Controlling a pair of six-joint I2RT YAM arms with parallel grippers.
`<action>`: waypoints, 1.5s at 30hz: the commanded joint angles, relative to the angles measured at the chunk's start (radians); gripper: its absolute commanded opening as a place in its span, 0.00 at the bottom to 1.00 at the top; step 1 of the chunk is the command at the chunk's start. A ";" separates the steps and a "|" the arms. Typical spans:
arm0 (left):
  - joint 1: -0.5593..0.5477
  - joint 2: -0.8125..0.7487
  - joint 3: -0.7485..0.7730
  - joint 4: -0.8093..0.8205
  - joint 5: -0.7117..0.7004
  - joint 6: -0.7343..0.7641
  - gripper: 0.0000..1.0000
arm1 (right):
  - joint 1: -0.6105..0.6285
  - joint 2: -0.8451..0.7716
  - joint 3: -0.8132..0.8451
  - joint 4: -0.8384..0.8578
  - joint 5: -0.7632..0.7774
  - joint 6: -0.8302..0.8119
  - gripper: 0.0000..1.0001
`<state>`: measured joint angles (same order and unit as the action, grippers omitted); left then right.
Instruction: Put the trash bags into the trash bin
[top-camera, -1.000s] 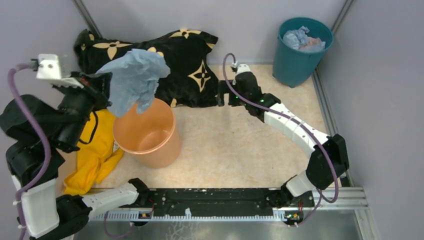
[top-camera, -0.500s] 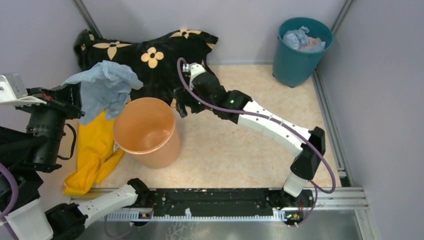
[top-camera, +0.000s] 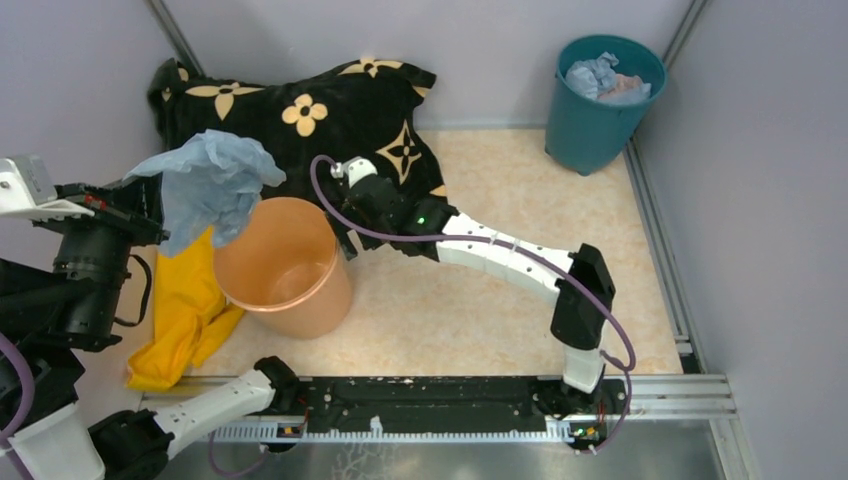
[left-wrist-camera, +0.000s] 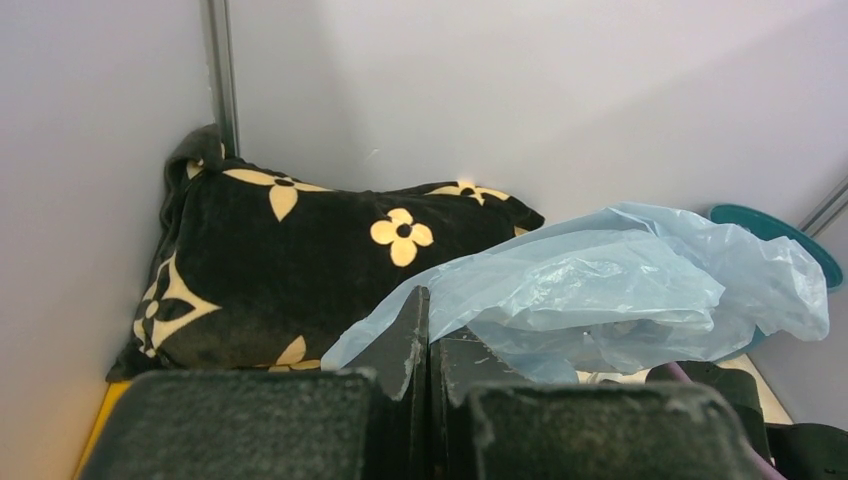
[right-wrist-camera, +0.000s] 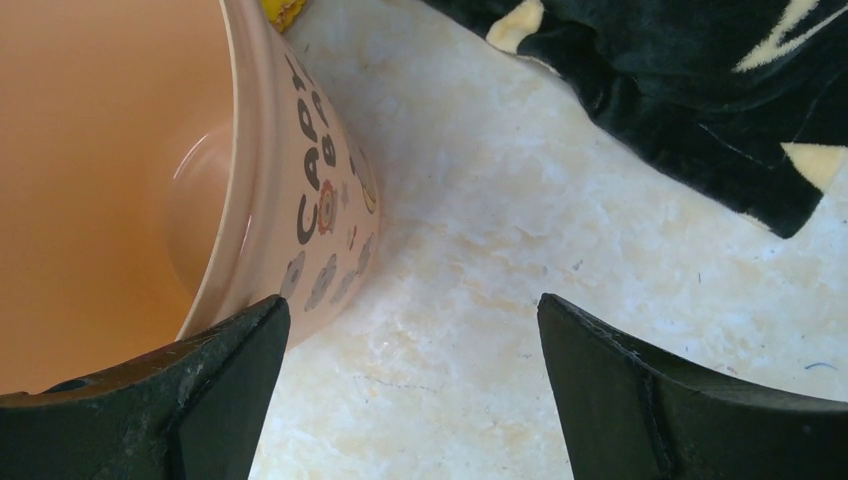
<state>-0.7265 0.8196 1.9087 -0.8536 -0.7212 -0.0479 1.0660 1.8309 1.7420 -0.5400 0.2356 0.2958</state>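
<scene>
A crumpled pale blue trash bag (top-camera: 215, 180) hangs in the air over the left back rim of the trash bin (top-camera: 322, 296), a peach-orange bucket standing on the floor with nothing inside. My left gripper (top-camera: 160, 203) is shut on the bag's edge; in the left wrist view its fingers (left-wrist-camera: 408, 335) pinch the film, and the trash bag (left-wrist-camera: 620, 290) billows to the right. My right gripper (top-camera: 345, 238) is open at the bin's right side. In the right wrist view the right gripper (right-wrist-camera: 410, 310) has its left finger beside the trash bin (right-wrist-camera: 300, 200) wall, with bare floor between the fingers.
A black cushion with cream flower marks (top-camera: 330, 110) lies along the back wall. A yellow cloth (top-camera: 190, 310) lies left of the bin. A dark teal bucket (top-camera: 590, 135) holding crumpled bags stands in the back right corner. Walls close in on three sides.
The left arm has pulled the bag left, from above the bin's middle to its left rim. The right arm has swung left to the bin, which has shifted a little left.
</scene>
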 joint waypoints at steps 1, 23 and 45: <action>0.002 -0.017 -0.004 -0.010 -0.007 -0.009 0.00 | 0.026 -0.043 -0.003 0.055 0.132 0.034 0.94; 0.002 -0.020 -0.017 -0.007 0.002 -0.010 0.00 | 0.098 -0.077 0.008 0.146 0.068 0.032 0.94; 0.002 -0.021 -0.019 -0.019 0.003 -0.009 0.00 | 0.124 0.251 0.378 -0.148 0.209 0.087 0.62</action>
<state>-0.7265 0.8017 1.8877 -0.8658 -0.7204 -0.0559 1.1793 2.0701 2.0495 -0.6399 0.3912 0.3595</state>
